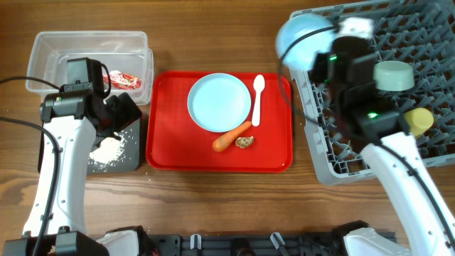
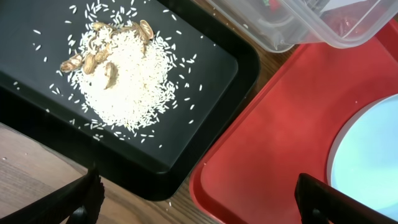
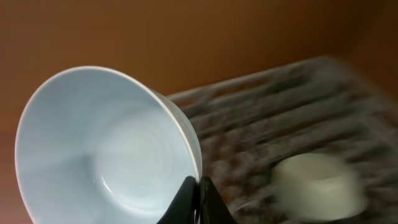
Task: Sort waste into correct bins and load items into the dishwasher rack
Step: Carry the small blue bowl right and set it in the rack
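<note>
Light blue round bowl (image 3: 106,149) — our right gripper's (image 3: 199,198) fingers pinch its rim, left gripper's (image 2: 202,202) fingers spread; next we should seat it in the grey pegged plastic rack (image 3: 292,118) beyond.

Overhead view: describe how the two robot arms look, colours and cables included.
The left arm and right arm share white rounded links, black joint housings and thin black cables running alongside. Small green lights glow on the right arm's housings. Wrist views show black fingers.
</note>
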Motion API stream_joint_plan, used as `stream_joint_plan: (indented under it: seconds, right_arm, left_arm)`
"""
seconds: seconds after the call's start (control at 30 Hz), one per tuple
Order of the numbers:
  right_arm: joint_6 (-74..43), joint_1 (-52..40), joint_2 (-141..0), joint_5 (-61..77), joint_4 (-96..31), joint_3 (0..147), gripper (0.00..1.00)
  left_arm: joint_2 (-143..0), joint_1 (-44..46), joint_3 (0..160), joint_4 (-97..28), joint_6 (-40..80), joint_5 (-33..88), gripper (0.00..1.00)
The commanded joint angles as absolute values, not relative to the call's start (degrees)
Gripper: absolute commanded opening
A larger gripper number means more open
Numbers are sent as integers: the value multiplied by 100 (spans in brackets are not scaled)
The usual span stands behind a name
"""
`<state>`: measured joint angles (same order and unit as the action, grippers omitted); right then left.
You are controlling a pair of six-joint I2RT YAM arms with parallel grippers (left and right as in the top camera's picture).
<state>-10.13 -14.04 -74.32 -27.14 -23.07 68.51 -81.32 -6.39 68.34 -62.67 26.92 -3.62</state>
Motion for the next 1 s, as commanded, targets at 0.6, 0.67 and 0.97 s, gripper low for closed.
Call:
stream_joint_plan:
  seconds: [0.6,0.67,0.97]
  right_arm:
    - [2233,2121,-8471,-5026,648,6947,4]
    - [2257,2307,-8705,-5026,792,6949,4]
    - [3201,2779,-9894,-5247,1640,6947,4]
  left_arm:
    - [-8058,-672,6864,-6206,2768,-456,100]
    - [-8058,-672,6864,-6189,2768,-456,100]
    - [-8058,-672,6864,-6106,2768,-456,100]
